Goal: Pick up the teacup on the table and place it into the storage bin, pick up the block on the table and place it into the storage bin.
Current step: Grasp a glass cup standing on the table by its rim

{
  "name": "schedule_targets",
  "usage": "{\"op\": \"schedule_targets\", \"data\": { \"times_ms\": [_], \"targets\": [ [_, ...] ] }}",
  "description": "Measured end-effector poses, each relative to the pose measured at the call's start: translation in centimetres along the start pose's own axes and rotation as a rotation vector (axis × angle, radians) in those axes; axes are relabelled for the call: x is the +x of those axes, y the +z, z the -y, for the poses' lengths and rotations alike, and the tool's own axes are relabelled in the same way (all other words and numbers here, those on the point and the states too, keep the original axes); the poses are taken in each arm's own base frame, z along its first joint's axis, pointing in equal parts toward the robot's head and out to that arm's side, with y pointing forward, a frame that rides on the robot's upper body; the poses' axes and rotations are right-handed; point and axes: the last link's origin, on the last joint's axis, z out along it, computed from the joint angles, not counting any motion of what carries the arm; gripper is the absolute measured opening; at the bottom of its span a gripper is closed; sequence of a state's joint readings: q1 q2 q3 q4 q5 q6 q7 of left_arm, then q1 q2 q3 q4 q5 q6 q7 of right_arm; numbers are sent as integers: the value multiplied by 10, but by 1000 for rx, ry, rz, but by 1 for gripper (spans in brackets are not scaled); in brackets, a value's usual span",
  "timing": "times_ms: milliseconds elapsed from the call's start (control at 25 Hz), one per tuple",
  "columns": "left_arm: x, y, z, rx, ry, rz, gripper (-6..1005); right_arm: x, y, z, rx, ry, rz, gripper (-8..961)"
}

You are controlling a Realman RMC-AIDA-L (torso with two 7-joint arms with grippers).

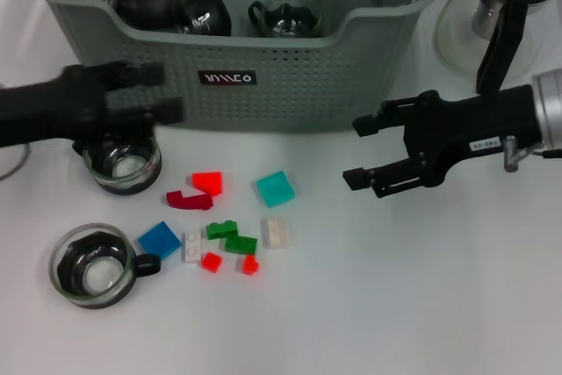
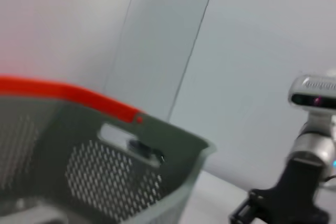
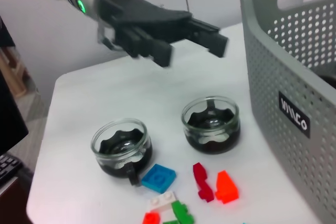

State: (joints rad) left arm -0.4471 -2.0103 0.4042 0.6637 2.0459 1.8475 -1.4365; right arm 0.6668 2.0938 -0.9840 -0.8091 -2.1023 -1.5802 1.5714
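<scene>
Nearest me, one teacup (image 1: 91,264) on the table (image 1: 395,305), blocks (image 1: 230,217) scattered beside it. Further back, my left hand (image 1: 162,92) spread, empty, above a 2nd teacup (image 1: 123,162). My right hand (image 1: 358,150) spread too, hovering w/ nothing in it. Storage bin (image 1: 290,76) at back, dark teaware inside.

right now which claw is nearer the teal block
Right. The right claw hangs open just to the robot's right of the teal block, near the storage bin front. The left claw is open above the far glass teacup, farther away.
</scene>
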Motion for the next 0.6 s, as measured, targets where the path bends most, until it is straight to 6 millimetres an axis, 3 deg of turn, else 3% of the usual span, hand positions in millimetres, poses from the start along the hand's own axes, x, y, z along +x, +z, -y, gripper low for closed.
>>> {"op": "schedule_targets", "data": {
  "times_ms": [200, 440, 600],
  "targets": [
    [24, -26, 2, 23, -236, 190, 782, 9, 5, -1, 4, 14, 42, 851],
    [48, -32, 13, 162, -458, 427, 782, 9, 6, -1, 4, 18, 45, 851],
    [61, -30, 23, 263, -493, 580, 781, 8, 5, 0, 9, 16, 45, 851]
  ]
}}
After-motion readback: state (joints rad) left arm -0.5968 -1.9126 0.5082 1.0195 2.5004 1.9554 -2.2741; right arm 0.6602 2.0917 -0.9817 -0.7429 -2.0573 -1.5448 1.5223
